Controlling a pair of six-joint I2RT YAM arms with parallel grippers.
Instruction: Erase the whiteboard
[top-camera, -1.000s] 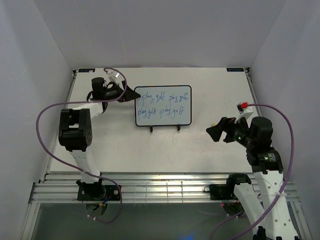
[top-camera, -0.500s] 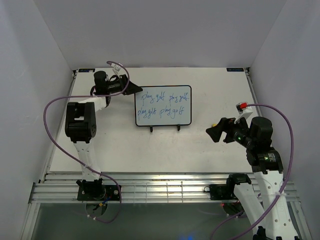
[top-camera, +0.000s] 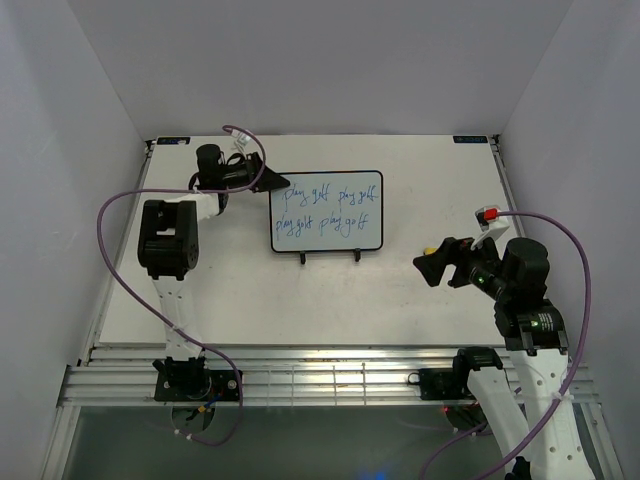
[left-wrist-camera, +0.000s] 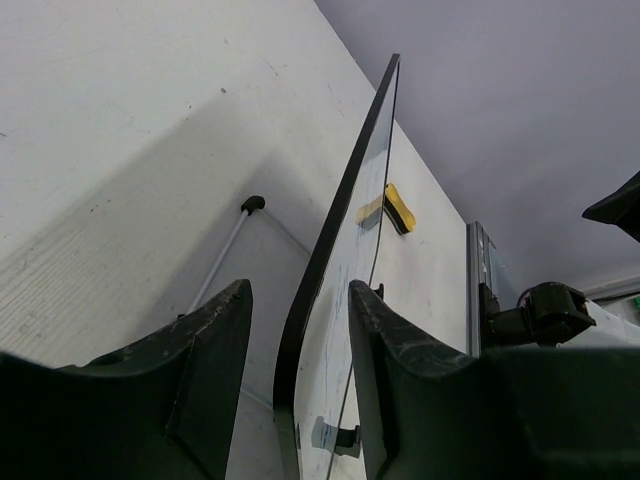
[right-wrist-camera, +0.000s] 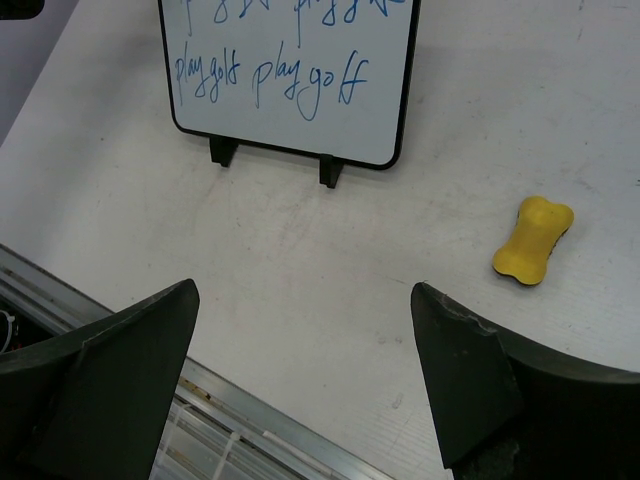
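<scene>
The whiteboard (top-camera: 326, 211) stands upright on its stand at mid-table, with blue "play golf" writing in two rows across it (right-wrist-camera: 290, 70). My left gripper (top-camera: 275, 183) is at the board's upper left corner. In the left wrist view its jaws (left-wrist-camera: 298, 290) straddle the board's black edge (left-wrist-camera: 340, 210), with a gap still showing on the back side. My right gripper (top-camera: 428, 262) hovers wide open over bare table (right-wrist-camera: 304, 288), to the right of the board. A yellow eraser (right-wrist-camera: 533, 240) lies on the table beside its right finger.
The thin wire stand (left-wrist-camera: 225, 255) props the board from behind, and its black feet (right-wrist-camera: 330, 170) stick out in front. An aluminium rail (top-camera: 330, 375) runs along the near table edge. White walls close in the left, back and right sides.
My left gripper has swung right onto the board's upper left corner, and its jaws have narrowed around the edge. My right arm has barely moved and stays open.
</scene>
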